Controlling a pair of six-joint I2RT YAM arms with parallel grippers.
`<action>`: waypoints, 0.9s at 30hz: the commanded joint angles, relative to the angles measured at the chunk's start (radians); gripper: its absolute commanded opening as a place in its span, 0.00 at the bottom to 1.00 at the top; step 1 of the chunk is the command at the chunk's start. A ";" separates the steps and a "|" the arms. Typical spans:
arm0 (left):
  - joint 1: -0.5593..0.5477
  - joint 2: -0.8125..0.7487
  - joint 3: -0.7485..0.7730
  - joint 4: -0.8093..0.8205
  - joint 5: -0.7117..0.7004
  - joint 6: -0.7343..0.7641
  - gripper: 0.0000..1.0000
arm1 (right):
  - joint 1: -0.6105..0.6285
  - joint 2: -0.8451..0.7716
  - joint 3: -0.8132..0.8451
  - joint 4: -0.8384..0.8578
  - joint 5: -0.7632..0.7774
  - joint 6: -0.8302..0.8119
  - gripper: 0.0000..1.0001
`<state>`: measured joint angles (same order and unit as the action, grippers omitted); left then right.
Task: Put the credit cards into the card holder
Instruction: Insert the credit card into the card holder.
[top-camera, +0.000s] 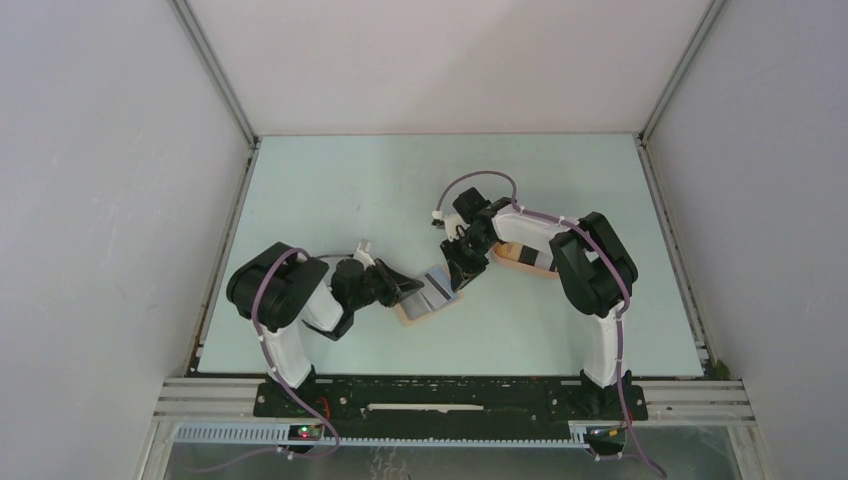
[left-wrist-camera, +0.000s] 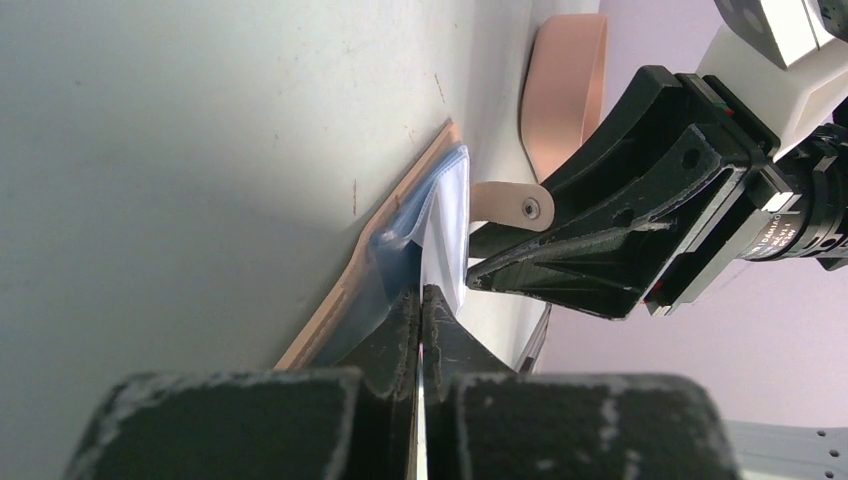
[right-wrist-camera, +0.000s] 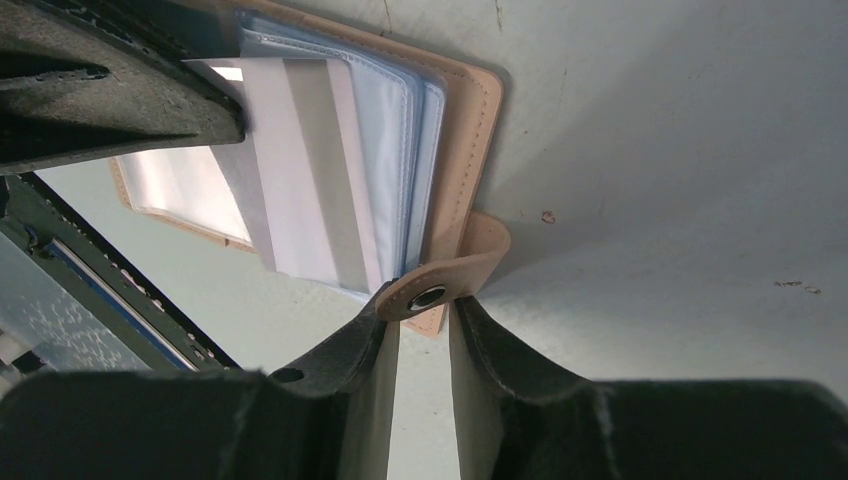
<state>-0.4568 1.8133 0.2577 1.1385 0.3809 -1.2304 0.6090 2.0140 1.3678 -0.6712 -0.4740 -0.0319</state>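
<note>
- Left gripper (left-wrist-camera: 421, 297), right up close: jaws clamped together on a pale credit card (right-wrist-camera: 300, 170).
- That card lies over the clear sleeves (right-wrist-camera: 402, 120) of the open card holder (right-wrist-camera: 466, 150), just ahead of my right gripper (right-wrist-camera: 422, 312).
- Right jaws stand apart, tips at the holder's snap tab (right-wrist-camera: 445, 283).

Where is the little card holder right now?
In the top view, the card holder lies open on the table, left of the pink tray, between the left pincer and the right pincer.
</note>
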 joint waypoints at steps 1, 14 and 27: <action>0.001 0.026 0.049 -0.005 0.029 0.026 0.00 | 0.020 -0.006 0.023 -0.004 -0.047 -0.006 0.33; 0.010 0.024 0.064 -0.033 0.056 0.068 0.32 | -0.002 -0.048 0.023 -0.007 -0.042 -0.028 0.37; 0.036 -0.024 0.039 -0.098 0.051 0.137 0.40 | 0.029 -0.210 -0.026 0.027 -0.039 -0.144 0.40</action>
<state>-0.4377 1.8191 0.3019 1.1027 0.4442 -1.1625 0.6086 1.8832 1.3624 -0.6724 -0.4847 -0.1085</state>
